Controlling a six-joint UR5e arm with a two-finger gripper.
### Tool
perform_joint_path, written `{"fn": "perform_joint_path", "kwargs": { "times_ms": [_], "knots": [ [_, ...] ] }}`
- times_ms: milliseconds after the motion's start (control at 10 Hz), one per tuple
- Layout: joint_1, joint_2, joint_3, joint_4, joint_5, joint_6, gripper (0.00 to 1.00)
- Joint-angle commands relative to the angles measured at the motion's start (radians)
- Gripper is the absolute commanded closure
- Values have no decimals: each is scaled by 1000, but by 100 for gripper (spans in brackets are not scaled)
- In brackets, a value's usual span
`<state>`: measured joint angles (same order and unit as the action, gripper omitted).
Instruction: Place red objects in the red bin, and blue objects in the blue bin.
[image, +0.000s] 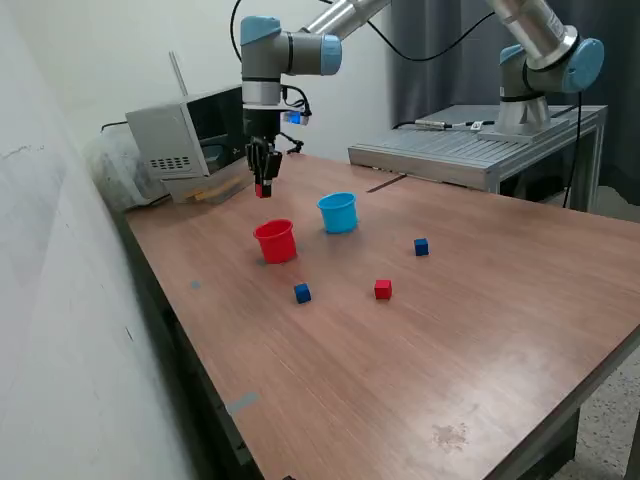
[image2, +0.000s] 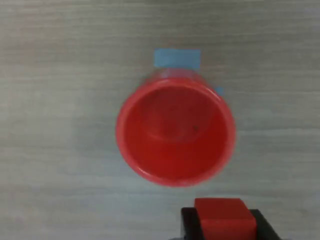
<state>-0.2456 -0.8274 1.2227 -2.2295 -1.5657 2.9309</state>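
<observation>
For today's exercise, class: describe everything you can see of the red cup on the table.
The red cup is a small bucket-shaped tub of shiny, plastic-looking material, with a rolled rim and sides tapering downward. It stands upright, mouth open, on the wooden table, on the exterior view's left of the light blue cup, apart from it. The wrist view looks straight into it: nothing is inside. A blue patch shows on the table at its base. The gripper hangs above it holding a red cube, not touching the cup.

Silver tubular arm (image: 345, 20) with light-blue joint caps; black cables; black tool (image: 263, 172).
</observation>
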Motion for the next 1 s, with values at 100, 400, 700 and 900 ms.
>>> {"fn": "perform_joint_path", "kwargs": {
  "times_ms": [100, 400, 700, 900],
  "knots": [
    [-20, 66, 1, -44, -4, 27, 100],
    [-23, 88, -2, -68, -25, 31, 100],
    [-50, 90, 5, -64, -31, 30, 0],
    [-49, 80, 3, -26, -33, 24, 0]
  ]
}}
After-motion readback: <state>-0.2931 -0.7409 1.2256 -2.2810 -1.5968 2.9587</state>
